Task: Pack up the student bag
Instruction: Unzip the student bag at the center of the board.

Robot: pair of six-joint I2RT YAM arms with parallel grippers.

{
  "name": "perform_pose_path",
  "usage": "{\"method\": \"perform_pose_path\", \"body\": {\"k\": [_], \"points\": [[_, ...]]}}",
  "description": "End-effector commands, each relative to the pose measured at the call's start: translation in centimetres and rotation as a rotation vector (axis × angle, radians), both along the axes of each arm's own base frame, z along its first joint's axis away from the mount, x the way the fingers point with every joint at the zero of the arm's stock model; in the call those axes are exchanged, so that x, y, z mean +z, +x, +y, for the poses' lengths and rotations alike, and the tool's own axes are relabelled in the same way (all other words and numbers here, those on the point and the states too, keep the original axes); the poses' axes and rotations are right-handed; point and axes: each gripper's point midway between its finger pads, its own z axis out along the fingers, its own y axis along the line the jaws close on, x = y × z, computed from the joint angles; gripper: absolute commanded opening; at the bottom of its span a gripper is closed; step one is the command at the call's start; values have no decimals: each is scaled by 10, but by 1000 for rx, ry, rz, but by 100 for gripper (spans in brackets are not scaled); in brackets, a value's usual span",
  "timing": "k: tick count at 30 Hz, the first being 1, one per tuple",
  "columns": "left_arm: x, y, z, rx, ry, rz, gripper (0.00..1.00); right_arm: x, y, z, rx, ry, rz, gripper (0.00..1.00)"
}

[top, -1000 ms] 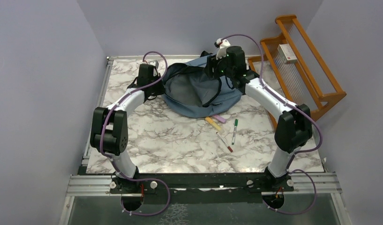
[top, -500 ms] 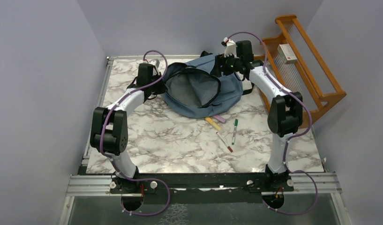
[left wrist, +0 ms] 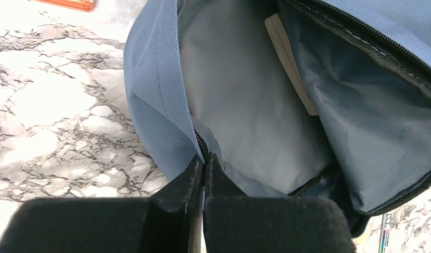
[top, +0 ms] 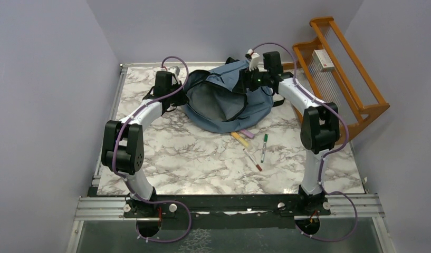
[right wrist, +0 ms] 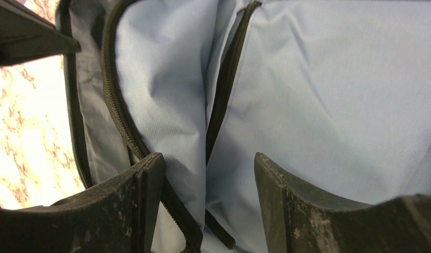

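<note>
In the left wrist view a pale flat thing (left wrist: 290, 58) inside the student bag (left wrist: 152, 89) is half hidden behind a lining fold (left wrist: 371, 110), and from above a purple pen (top: 248, 133) has its far end lost at the bag's edge.

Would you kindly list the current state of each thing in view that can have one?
Slate-blue fabric backpack: lying on the marble table, main compartment unzipped and gaping.
Left gripper: shut on the backpack's opening edge.
Right gripper: open, over the backpack's outer fabric.
Yellow highlighter: loose on the table, unpacked.
Purple highlighter: loose by the backpack's near edge, unpacked.
Green-capped marker: loose on the table, unpacked.
Red-tipped pen: loose on the table, unpacked.
</note>
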Motion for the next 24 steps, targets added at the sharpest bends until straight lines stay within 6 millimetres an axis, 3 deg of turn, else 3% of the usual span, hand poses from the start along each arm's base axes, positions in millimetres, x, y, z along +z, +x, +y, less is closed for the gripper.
{"method": "perform_pose_path", "body": {"k": [1,4,7,14,24], "points": [[15,3,-3,-21,-26,-49,0,27,-1,-6,-32,23,-101,67],[17,3,-2,-18,-25,-53,0,51,-7,-10,-69,57,-172,68],[17,2,-4,-26,-36,-51,0,62,-19,-9,-38,75,-215,68],[18,2,-5,-28,-40,-51,0,44,-34,-10,24,40,-200,72],[19,2,-5,-31,-42,-52,0,17,-15,-15,-39,-77,-184,73]]}}
